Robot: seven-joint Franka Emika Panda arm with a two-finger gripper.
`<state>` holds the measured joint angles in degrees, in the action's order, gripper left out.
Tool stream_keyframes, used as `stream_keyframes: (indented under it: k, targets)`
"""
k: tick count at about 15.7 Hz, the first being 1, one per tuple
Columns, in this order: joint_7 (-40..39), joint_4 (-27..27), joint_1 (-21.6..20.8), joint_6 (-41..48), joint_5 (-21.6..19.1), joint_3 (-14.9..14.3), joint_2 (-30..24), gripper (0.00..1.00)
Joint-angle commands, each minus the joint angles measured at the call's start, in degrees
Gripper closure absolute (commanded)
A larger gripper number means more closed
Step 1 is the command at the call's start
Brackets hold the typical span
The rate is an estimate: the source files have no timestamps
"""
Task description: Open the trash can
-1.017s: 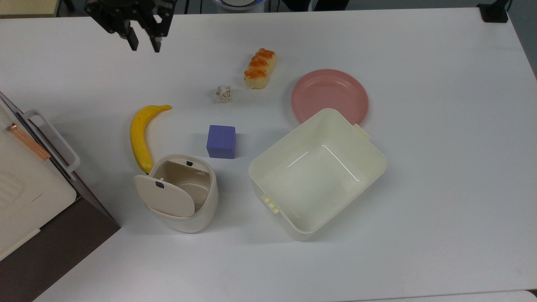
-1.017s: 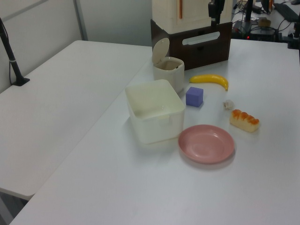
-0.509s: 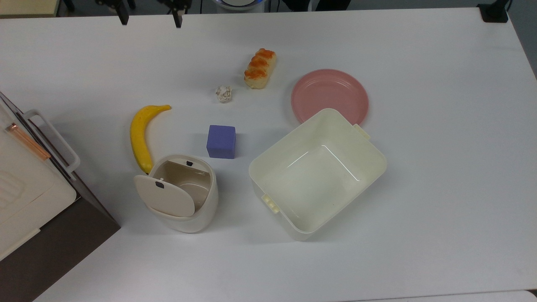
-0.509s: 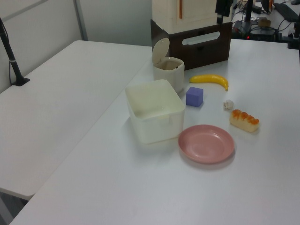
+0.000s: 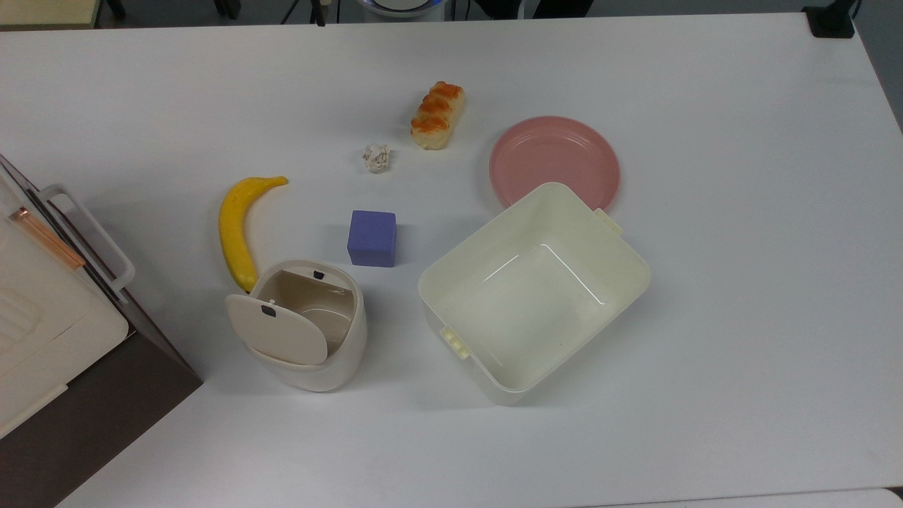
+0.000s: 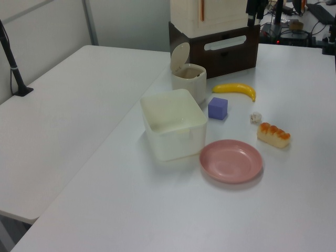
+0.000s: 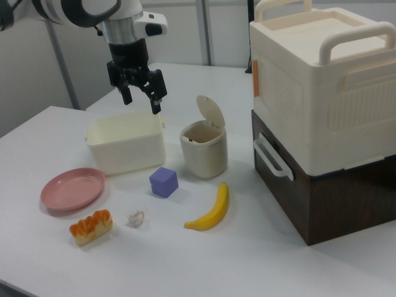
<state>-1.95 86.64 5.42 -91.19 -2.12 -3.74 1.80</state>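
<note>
the trash can (image 5: 310,331) stood on the white table (image 5: 705,282), lid (image 7: 211,112) already tipped up on its hinge, beige inside showing. in the top view it sat just below the banana (image 5: 236,229), with the purple cube (image 5: 372,238) up to the top view's right and the big pale tub (image 5: 536,293) further that way. the gripper (image 7: 140,98) hung high above the table in the right view, jaws spread apart and holding nothing, well clear of the can. by my read the job looked done. that can looked like light, thin, smooth plastic, easy to skid or tip if shoved sideways; the lid looked stiff but lightly sprung, so the small dark button (image 5: 318,274) at the front rim was the place to press, straight down.
</note>
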Motion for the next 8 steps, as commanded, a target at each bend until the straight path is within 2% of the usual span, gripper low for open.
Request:
stream_keyframes:
  k: [1, 8]
  targets:
    - [1.4, 3.5, -2.3, -2.7, -1.2, -1.5, -2.1, 0.0]
    - [1.4, 4.0, -2.7, -2.8, -1.2, -1.5, -2.1, 0.0]
